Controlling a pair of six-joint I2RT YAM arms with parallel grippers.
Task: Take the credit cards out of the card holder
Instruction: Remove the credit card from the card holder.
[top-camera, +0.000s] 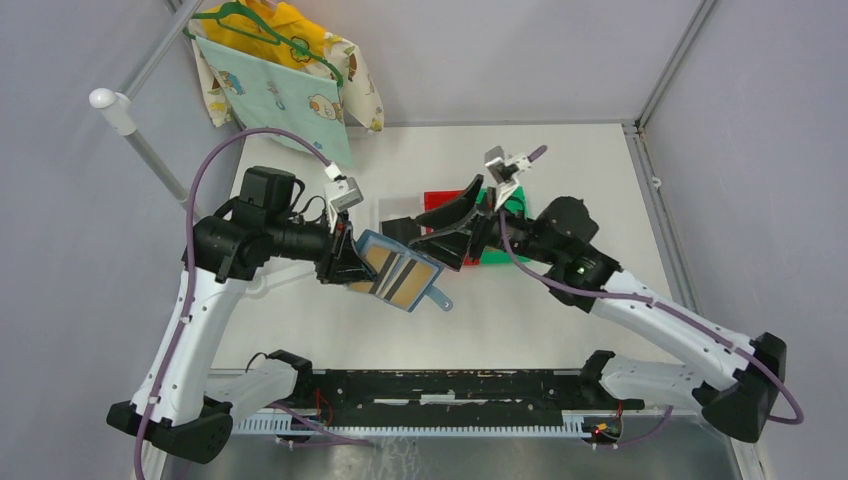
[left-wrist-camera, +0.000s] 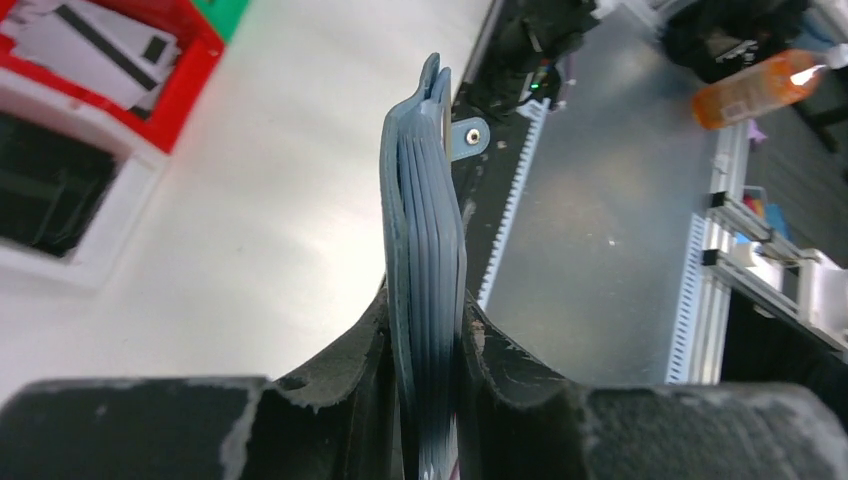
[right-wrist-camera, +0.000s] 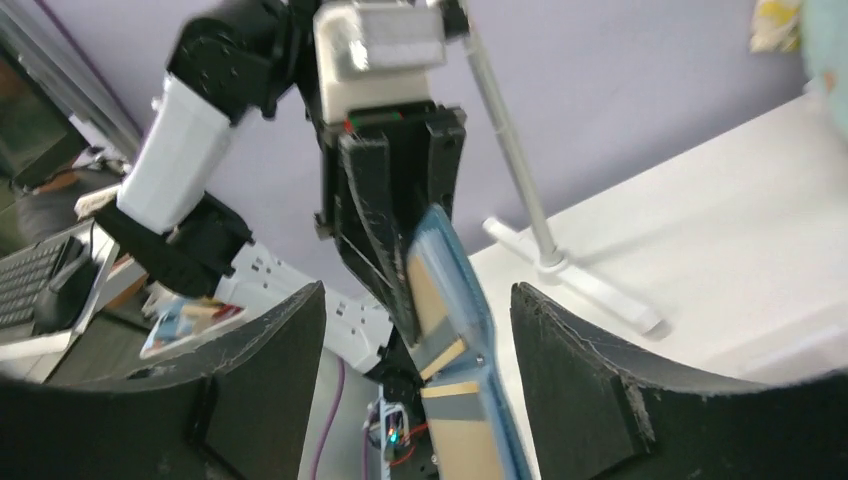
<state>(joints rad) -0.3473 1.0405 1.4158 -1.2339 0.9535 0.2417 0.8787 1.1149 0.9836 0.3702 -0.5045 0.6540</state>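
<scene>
Base of card holder (right-wrist-camera: 450, 330) beyond bottom edge

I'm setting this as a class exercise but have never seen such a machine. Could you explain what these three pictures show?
A left arm and a right arm, both robotic, are bolted to a white table. The wide picture looks down from above; the other two come from a camera on each wrist. The left gripper clamps a blue card holder, opened and held up. The right gripper is open, empty, facing it. Behind stand a white bin, a red bin with cards inside, and a green bin.
</scene>
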